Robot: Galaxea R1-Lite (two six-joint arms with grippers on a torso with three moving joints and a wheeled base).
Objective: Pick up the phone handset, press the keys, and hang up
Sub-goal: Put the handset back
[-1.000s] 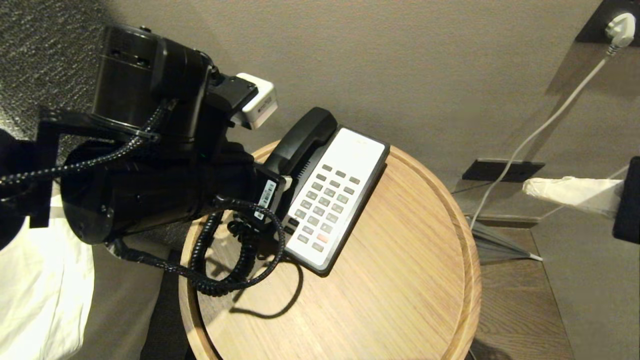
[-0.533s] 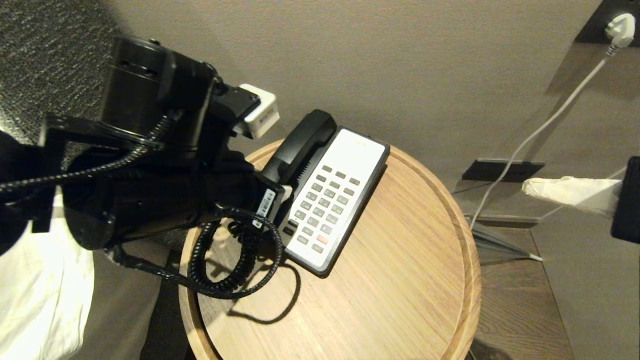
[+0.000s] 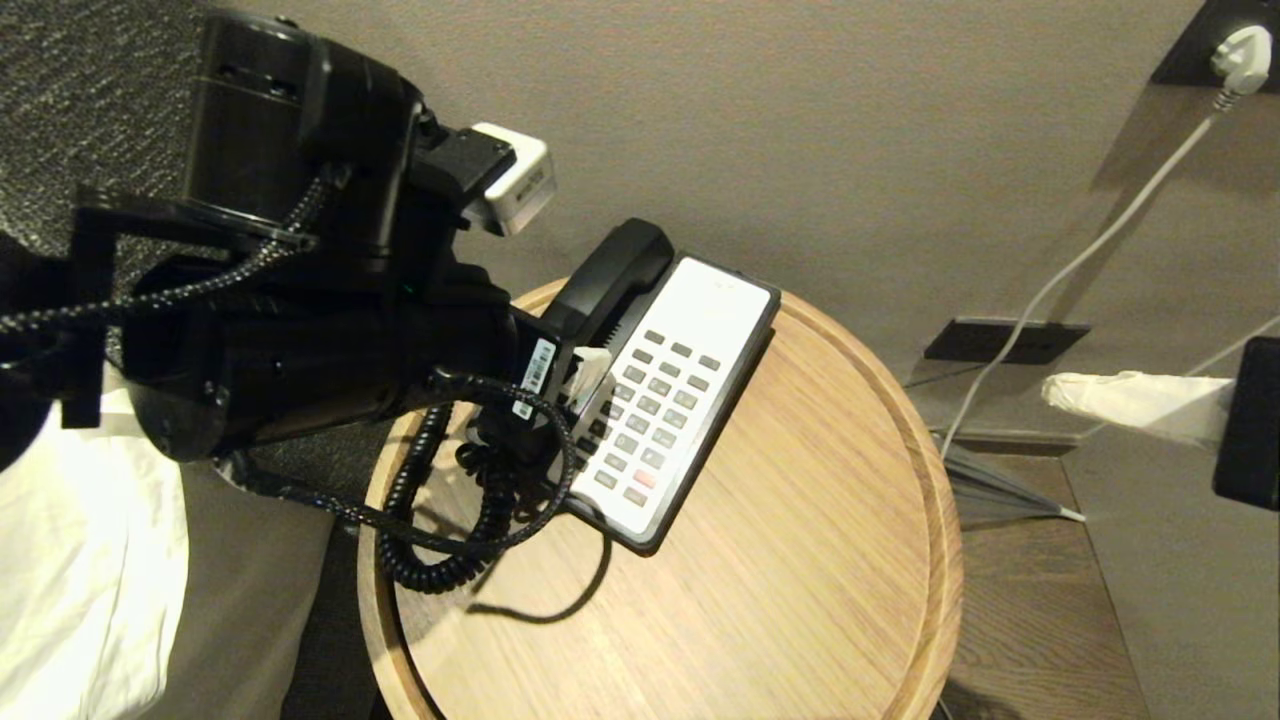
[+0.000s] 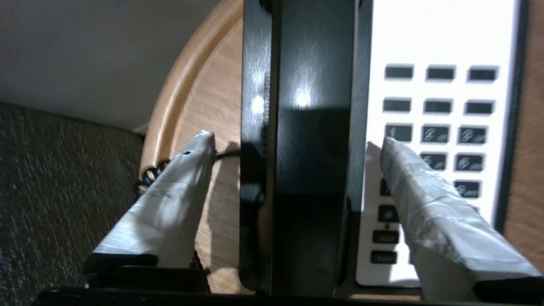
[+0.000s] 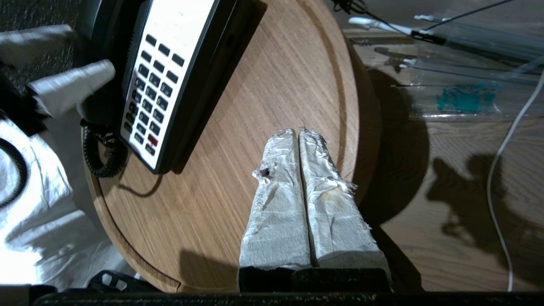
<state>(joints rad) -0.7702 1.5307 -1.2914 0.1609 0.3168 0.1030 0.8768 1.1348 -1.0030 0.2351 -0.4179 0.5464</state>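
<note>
Tape-wrapped fingers (image 4: 170, 199) of my left gripper (image 4: 293, 146) stand spread wide on either side of the phone handset (image 4: 312, 127), with a clear gap between each pad and the black plastic; I have hold of nothing. A second ago those same fingers were drawn in close on the receiver; they have since opened, letting it go. The handset lies along the left edge of the phone base (image 3: 690, 390), seated in its cradle, its far bulging end (image 3: 630, 250) toward the wall. One of my fingers hangs over the bare wood at the table's rim, the other over the white keypad (image 4: 442, 140) near the lower rows of keys. The coiled cord (image 3: 450, 540) loops loosely on the round wooden table (image 3: 760, 590) below my wrist.

From this I judge the hang-up is done: the receiver rests on the base and my grip is released. What seems left is only to lift the left arm away without snagging the cord, which sits close to the arm's own cabling.

My right gripper (image 5: 299, 136) is off to the side past the table's right edge, its wrapped fingers pressed together and holding nothing, well apart from the phone.
</note>
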